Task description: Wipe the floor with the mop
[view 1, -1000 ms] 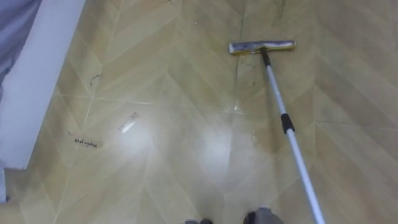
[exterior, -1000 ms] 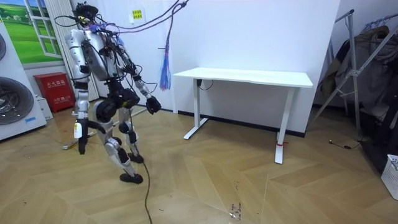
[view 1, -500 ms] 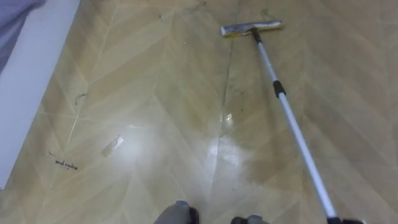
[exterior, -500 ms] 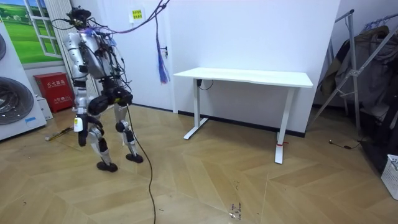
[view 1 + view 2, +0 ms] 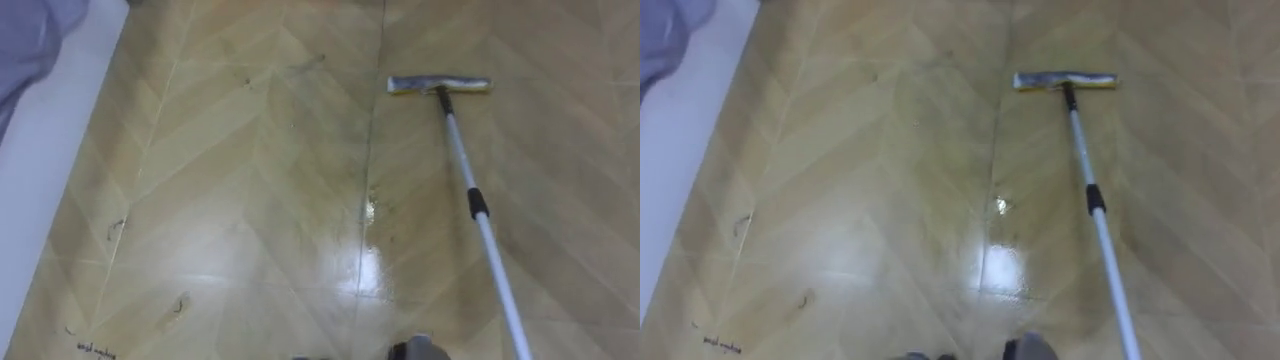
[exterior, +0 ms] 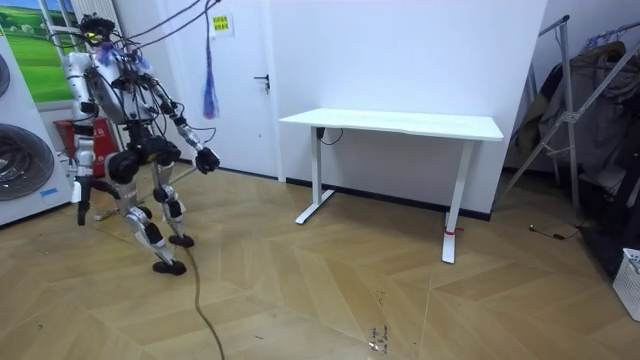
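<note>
The mop lies ahead of me and to my right on the wooden floor. Its flat head (image 5: pixel 438 85) with a yellow edge rests flat on the boards, also seen as the head (image 5: pixel 1065 80). The white pole (image 5: pixel 480 215) with a black collar runs from it down to the lower right edge. In the room view I stand mid-stride near the washing machine. One hand (image 6: pixel 207 159) is held out to the room view's right. The other hand (image 6: pixel 80 188) hangs low at the room view's left.
A white surface (image 5: pixel 40 170) runs along my left side. Dark scuff marks (image 5: pixel 180 303) and a bright glare patch (image 5: pixel 370 265) show on the floor. A washing machine (image 6: pixel 25 165), a red box (image 6: pixel 75 140), a white table (image 6: pixel 392 124) and a drying rack (image 6: pixel 590 110) stand around the room.
I have walked towards the room view's left, nearer the washing machine. The floor marks have slid down the eye view, while the mop head has stayed ahead on my right.
</note>
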Robot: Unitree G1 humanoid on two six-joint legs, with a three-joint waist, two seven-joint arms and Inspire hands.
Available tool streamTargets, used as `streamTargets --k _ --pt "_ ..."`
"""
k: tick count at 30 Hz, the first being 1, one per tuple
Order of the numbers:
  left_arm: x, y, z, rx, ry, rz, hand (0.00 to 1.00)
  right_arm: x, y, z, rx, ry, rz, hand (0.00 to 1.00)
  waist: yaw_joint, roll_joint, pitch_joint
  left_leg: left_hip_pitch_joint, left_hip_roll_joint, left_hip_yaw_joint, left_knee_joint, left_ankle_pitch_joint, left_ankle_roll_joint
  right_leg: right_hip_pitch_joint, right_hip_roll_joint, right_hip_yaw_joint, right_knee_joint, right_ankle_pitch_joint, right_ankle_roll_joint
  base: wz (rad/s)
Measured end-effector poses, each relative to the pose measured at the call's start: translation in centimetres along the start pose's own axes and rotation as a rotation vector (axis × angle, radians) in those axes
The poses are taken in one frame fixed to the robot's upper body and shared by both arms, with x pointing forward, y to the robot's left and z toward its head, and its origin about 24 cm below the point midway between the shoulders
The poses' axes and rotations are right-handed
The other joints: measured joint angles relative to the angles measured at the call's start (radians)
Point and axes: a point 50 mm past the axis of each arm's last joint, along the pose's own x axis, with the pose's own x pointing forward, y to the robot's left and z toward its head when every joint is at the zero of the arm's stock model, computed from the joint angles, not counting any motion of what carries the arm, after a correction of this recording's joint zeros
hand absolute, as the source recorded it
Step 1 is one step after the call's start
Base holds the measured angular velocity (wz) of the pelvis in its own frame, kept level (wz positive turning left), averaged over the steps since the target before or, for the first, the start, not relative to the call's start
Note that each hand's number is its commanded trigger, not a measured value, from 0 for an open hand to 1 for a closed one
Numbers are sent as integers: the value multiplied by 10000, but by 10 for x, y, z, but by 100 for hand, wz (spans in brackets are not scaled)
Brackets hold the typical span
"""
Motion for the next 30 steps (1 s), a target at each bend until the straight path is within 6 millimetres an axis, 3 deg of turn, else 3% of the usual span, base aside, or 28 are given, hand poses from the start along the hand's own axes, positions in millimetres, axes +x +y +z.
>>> streamTargets --k 1,3,5,7,8,9,10,11,12,13,14,15,16,17,19,20,22,24,26,28,29,30 --pt "0 -4 -3 -25 114 -100 0 0 1 -2 7 40 26 100 -7 64 -3 73 7 -18 49 -39 -69 89 55 -96 -2 -60 -98 -21" --pt "-1 -8 -7 28 376 -223 0 -1 5 3 -198 -24 164 100 -147 87 84 349 124 -37 251 -97 -181 314 174 -140 322 -527 -292 -9" --pt "-1 -7 -6 -11 345 -194 0 -2 3 12 -235 -161 131 100 -157 91 145 188 260 -22 1187 -92 -255 410 244 -116 753 -1002 -472 0" --pt "-1 -9 -9 -358 479 -264 0 -8 -5 44 -474 -838 -214 100 -99 99 204 -262 563 -14 2839 350 -739 661 482 -9 1204 -1554 -573 -12" --pt "-1 -9 -10 -360 511 -271 0 -11 -8 54 -557 -997 -328 100 -109 78 202 -373 558 -50 3103 508 -756 709 501 33 1266 -1628 -615 0" --pt "-1 -9 -8 -430 464 -240 0 -18 -16 79 -649 -1481 -678 100 -123 9 244 -744 477 -49 3264 546 -754 723 516 167 1364 -1780 -602 0" --pt "-1 -7 -6 -538 382 -159 0 -28 -25 105 -641 -2081 -1086 100 -5 -82 315 -1289 480 126 3113 501 -743 724 522 221 1368 -1813 -645 -5" --pt "-1 -6 -6 -560 368 -78 0 -34 -28 118 -626 -2421 -1249 100 123 -163 366 -1572 479 212 2904 503 -737 735 530 277 1364 -1821 -674 -29" --pt "-1 -4 -6 -556 354 67 0 -46 -34 144 -582 -3127 -1548 100 388 -346 475 -2038 380 277 2132 556 -736 833 536 340 1306 -1847 -718 -34" --pt "-1 -3 -6 -564 329 87 0 -52 -37 154 -524 -3442 -1657 100 492 -389 482 -2239 318 248 1605 605 -743 895 549 331 1240 -1855 -733 -32" --pt "-1 -3 -8 -621 351 71 0 -63 -40 173 -422 -3979 -1748 100 681 -402 488 -2525 272 195 533 1005 -597 1149 634 311 1094 -1934 -692 -15" --pt "-1 -2 -8 -629 316 63 0 -71 -40 186 -368 -4415 -1726 100 859 -489 486 -2646 242 176 13 1715 -332 1459 645 316 990 -2095 -626 -4" --pt "-1 -2 -9 -695 305 28 0 -75 -39 190 -359 -4555 -1683 100 878 -532 466 -2620 183 175 -183 1994 -242 1604 626 320 938 -2190 -575 14" --pt "-1 -1 -10 -861 277 -20 0 -78 -39 196 -329 -4759 -1610 100 882 -552 402 -2483 138 210 -323 2335 -3 1851 613 336 847 -2347 -337 33" --pt "0 1 -6 -870 45 11 0 -80 -40 198 -147 -4950 -1549 100 933 -676 353 -2233 144 591 -311 2404 220 2114 371 279 835 -2629 -161 36" --pt "0 2 0 -845 -123 -16 0 -78 -41 196 -139 -4867 -1556 100 932 -697 348 -2168 114 700 -47 2235 429 2176 247 279 1078 -2709 -91 23" --pt "0 2 8 -775 -319 -59 0 -71 -43 185 -174 -4562 -1584 100 908 -707 367 -1960 -60 708 234 1733 553 2034 66 271 2131 -2446 246 18" --pt "0 3 16 -557 -628 -52 0 -54 -47 158 -295 -3761 -1708 100 811 -494 343 -1466 -219 532 337 1169 692 1752 94 431 3363 -1620 502 13" --pt "0 4 22 -571 -781 12 0 -45 -51 140 -345 -3296 -1864 100 742 -210 357 -1287 -208 380 272 929 717 1121 239 595 3531 -1531 517 0" --pt "0 3 22 -398 -758 44 0 -34 -49 116 -415 -2717 -1978 100 590 -26 328 -1042 -222 354 34 828 735 341 238 594 2851 -1558 458 3" --pt "0 2 19 -242 -608 59 0 -26 -42 100 -467 -2316 -1893 100 524 54 298 -768 -245 285 -232 792 684 0 231 560 1892 -1488 422 17" --pt "0 1 14 -148 -360 87 0 -21 -32 87 -494 -2009 -1703 100 356 188 233 -519 -242 111 -449 722 598 -115 173 366 646 -1128 258 22"
